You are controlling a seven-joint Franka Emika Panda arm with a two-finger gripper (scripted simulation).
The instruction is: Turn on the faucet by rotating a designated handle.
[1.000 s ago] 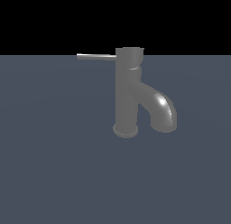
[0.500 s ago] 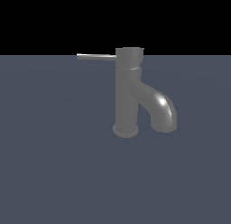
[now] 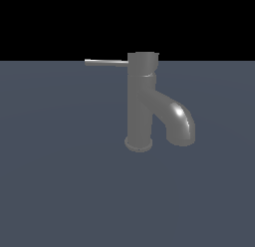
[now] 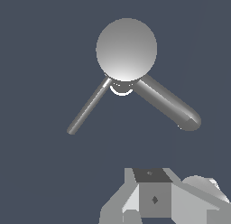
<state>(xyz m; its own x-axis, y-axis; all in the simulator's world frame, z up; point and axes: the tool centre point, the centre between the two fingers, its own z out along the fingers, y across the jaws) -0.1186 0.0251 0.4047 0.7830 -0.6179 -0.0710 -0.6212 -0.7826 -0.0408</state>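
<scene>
A flat slate-blue floor (image 3: 60,191) fills the lower part of the exterior view and meets a black background at a straight horizon; in the wrist view the same dark surface (image 4: 40,173) lies behind everything.

The faucet (image 3: 141,101) stands on that floor a little toward the exterior view's right of centre, its flared round base resting on the surface and its tall dark-grey column upright. A short cap tops the column, level with the horizon line. From the column's upper part the thick spout (image 3: 177,122) curves out toward the exterior view's right and bends down, its mouth hanging just above the floor (a bright highlight sits on the bend). Seen from above in the wrist view, the faucet (image 4: 127,49) shows as a round pale disc, with the spout (image 4: 167,103) running off one side.

The handle (image 3: 106,62) is a thin, light-grey straight rod, level, sticking out of the cap toward the exterior view's left, on the side away from the spout. In the wrist view the handle (image 4: 88,108) leaves the cap at a wide angle to the spout; nothing touches it.

The gripper (image 4: 155,198) appears mainly in the wrist view, as grey blocky housing at the picture's edge, well apart from the faucet. Its fingertips only just show at the exterior view's top edge, so I cannot tell whether they are spread or closed.
</scene>
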